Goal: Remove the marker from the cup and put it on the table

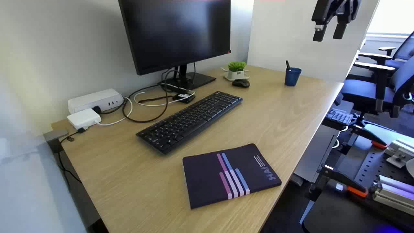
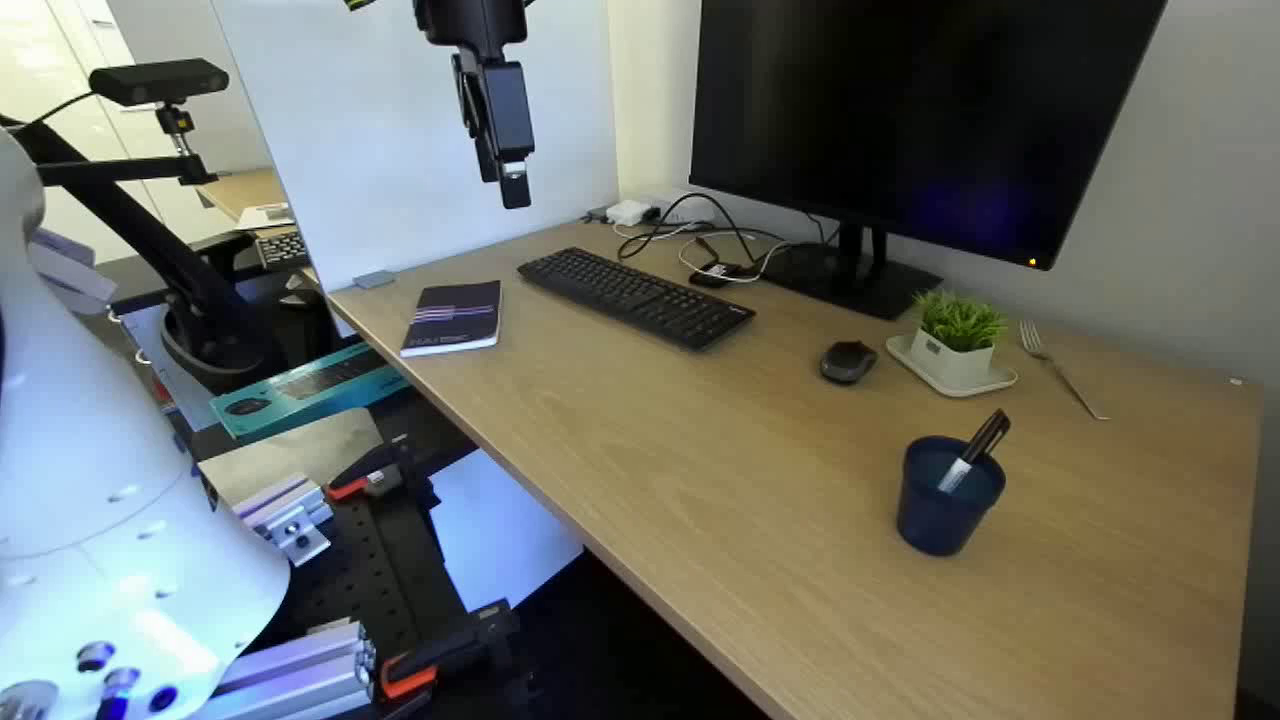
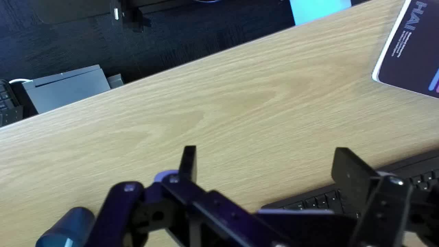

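The dark blue cup stands upright on the light wood table. In an exterior view the cup is near the front right part of the table. The marker leans in the cup, its dark end up above the rim and its light body partly inside; it also shows in an exterior view. My gripper is open and empty, high above the table, apart from the cup. In the wrist view the gripper is open, with the cup at the lower left, partly cut off.
A black mouse, a white pot with a green plant and a fork lie behind the cup. A keyboard, a dark notebook and a monitor with cables are farther along the table.
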Robot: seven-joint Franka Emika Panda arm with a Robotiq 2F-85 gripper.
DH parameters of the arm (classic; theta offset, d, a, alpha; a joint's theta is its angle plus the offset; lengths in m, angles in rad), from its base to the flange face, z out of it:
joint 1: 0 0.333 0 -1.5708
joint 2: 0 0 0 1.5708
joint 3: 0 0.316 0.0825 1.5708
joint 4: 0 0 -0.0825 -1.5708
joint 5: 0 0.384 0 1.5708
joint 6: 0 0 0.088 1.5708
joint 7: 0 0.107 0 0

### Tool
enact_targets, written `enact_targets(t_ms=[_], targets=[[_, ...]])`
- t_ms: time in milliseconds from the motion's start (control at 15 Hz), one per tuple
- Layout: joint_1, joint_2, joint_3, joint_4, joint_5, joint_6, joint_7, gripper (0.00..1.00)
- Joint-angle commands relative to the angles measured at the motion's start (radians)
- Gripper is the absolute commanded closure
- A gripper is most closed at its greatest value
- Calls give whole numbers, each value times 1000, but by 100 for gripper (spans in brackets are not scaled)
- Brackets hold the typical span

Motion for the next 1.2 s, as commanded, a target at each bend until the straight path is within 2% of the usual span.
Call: enact_targets(t_ms=[0,800,1133], targets=[[-6,0,5,2,4,-2,-4,0],[-6,0,5,2,4,-2,-4,0],[-48,98,26,-5,-45,165,64,0]])
